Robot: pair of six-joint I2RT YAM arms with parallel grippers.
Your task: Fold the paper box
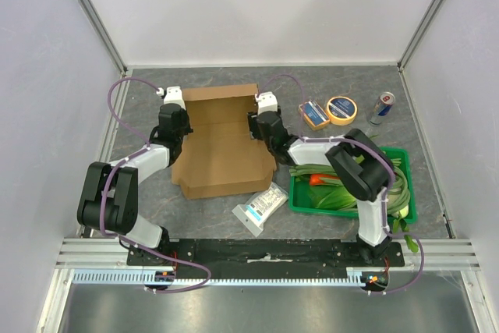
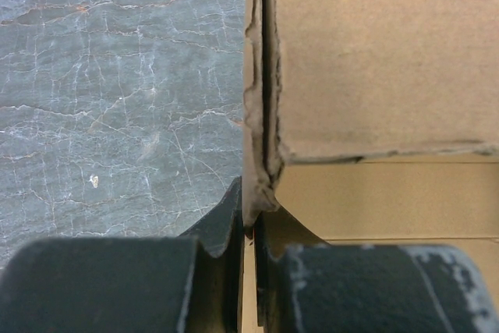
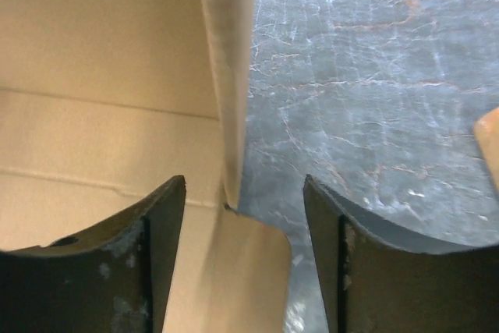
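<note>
Grey marbled bench [image 1: 429, 142] is carrying the box [image 1: 222, 154] squarely between our two arms, its long axis running away from our bases. We are pinching the raised left wall [image 2: 257, 99] edge-on with our left tool [image 2: 251, 271], which is clamped onto the cardboard. Our right tool [image 3: 243, 255] is straddling the raised right wall [image 3: 230, 68], spread wide and touching nothing that we can make out. Each wall is lying straight ahead of its own tool, so both arms are sitting equally close. We are judging that the next move is turning on the left side: opening there without tearing the left wall's frayed edge.
</note>
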